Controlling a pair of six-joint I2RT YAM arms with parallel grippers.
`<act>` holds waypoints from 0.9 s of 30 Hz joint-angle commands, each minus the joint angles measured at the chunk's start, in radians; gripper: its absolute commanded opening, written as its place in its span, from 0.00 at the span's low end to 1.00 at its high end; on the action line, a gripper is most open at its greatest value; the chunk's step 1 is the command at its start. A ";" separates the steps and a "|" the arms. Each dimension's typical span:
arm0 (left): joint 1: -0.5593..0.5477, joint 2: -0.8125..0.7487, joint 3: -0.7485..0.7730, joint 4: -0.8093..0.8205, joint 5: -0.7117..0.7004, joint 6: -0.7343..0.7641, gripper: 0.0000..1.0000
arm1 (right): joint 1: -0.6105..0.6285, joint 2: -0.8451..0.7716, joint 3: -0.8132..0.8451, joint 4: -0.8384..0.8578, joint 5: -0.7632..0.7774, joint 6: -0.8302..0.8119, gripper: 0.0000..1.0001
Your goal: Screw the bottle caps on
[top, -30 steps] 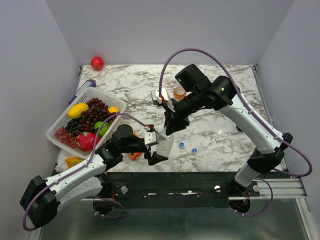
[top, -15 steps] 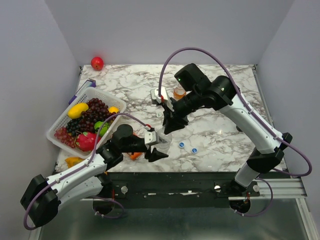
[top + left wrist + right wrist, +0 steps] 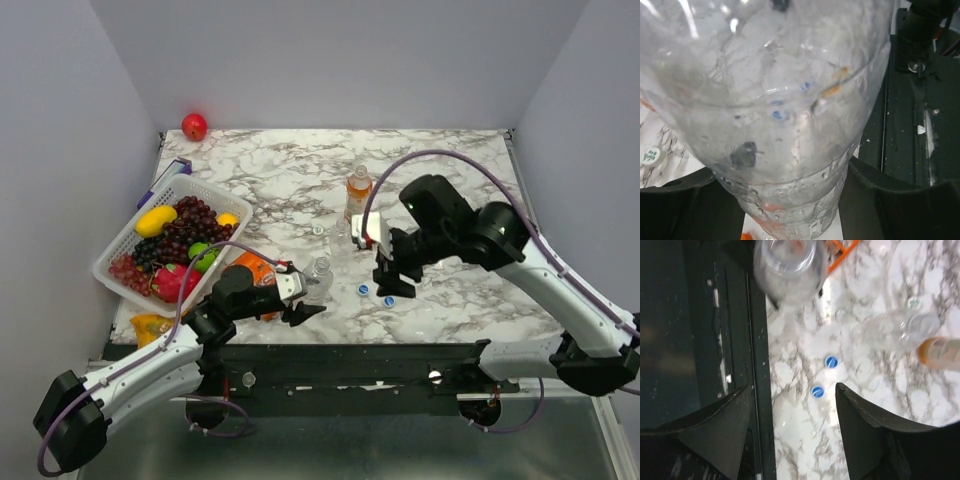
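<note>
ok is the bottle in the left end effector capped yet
Uncapped: the clear bottle in the left end effector shows a bare neck, and the two blue caps and the whitish cap lie loose on the table.

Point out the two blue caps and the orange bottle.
Upper small round blue plastic cap [image 3: 831, 361]: right wrist view, its centre.
Lower small round blue plastic cap [image 3: 817, 391]: right wrist view, its centre.
Small orange-liquid plastic bottle [image 3: 358, 190]: top external view, its body.

The table [image 3: 450, 160] is white marble veined grey. Two blue bottle caps [image 3: 363, 290] lie near centre, below an orange bottle [image 3: 358, 190] and beside a clear bottle [image 3: 318, 274]. A red fruit [image 3: 194, 126] sits upper left.
</note>
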 commanded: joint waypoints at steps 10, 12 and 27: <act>0.042 -0.074 0.091 -0.128 -0.210 -0.059 0.00 | -0.085 -0.173 -0.795 0.518 0.138 -0.156 0.65; 0.065 -0.071 0.125 -0.190 -0.167 -0.064 0.00 | -0.107 -0.145 -0.873 0.552 0.143 -0.214 0.65; 0.239 -0.057 0.112 -0.135 -0.140 -0.173 0.00 | -0.165 -0.021 -0.976 0.760 0.154 -0.313 0.64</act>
